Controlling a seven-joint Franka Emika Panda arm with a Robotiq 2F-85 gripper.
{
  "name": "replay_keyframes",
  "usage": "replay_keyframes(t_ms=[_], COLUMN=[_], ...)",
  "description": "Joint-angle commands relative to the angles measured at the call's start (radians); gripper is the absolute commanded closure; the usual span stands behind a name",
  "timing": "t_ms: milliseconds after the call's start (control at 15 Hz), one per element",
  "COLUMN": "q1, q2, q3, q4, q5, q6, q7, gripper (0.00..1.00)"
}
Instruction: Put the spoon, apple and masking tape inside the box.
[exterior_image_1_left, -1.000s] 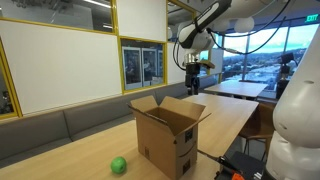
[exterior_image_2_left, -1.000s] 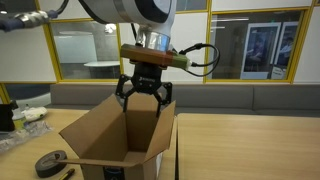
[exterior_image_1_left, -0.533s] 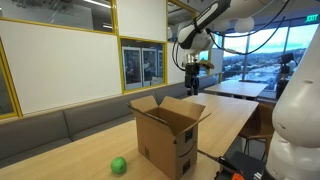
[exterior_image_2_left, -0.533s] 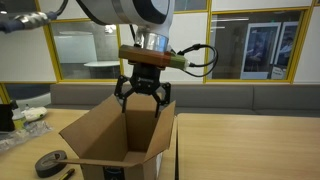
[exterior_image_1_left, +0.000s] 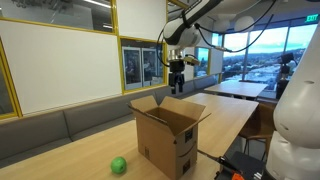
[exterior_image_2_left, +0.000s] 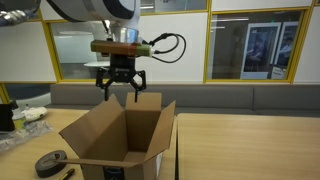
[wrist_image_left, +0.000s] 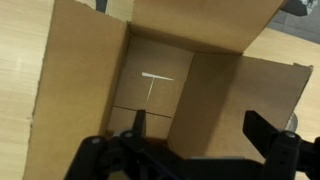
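Observation:
The brown cardboard box (exterior_image_1_left: 170, 130) stands on the wooden table with its top flaps open; it also shows in the other exterior view (exterior_image_2_left: 120, 140). My gripper (exterior_image_1_left: 177, 85) hangs open above the box's rear left part (exterior_image_2_left: 121, 92), holding nothing. In the wrist view the fingers (wrist_image_left: 265, 130) frame the box's bare floor and walls (wrist_image_left: 90, 80). The green apple (exterior_image_1_left: 118, 165) lies on the table beside the box. A dark ring, apparently the masking tape (exterior_image_2_left: 47, 163), lies on the table by the box's left corner. I cannot make out the spoon.
A padded bench (exterior_image_1_left: 60, 125) runs along the glass-walled partition behind the table. Plastic-wrapped clutter (exterior_image_2_left: 25, 115) sits at the table's far left. Black and red gear (exterior_image_1_left: 240, 168) and a white robot body (exterior_image_1_left: 300, 120) stand near the table's front corner.
The gripper has risen and shifted sideways, from over the middle of the box toward its rear left edge, and stays open. The box and the apple have not moved.

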Motion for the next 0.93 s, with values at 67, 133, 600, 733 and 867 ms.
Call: replay_keyframes(t_ms=[67,133,600,733,867], q1=[0.069,0.082,0.18,0.21,0.238], q2=[0.045,0.054,0.148,0.185,0.226], q3=[0.108,0.127,0.259,0.294,0.326], q4=[0.074,0.087,0.183,0.207,0.23], q5=[-0.008,-0.008,0.0,0.009,0.021], q6=[0.047,0.053,0.082,0.081,0.076], q7=[0.101,0.114,0.22,0.257,0.29], gripper=[0.0,0.0,0.0,0.0,0.0])
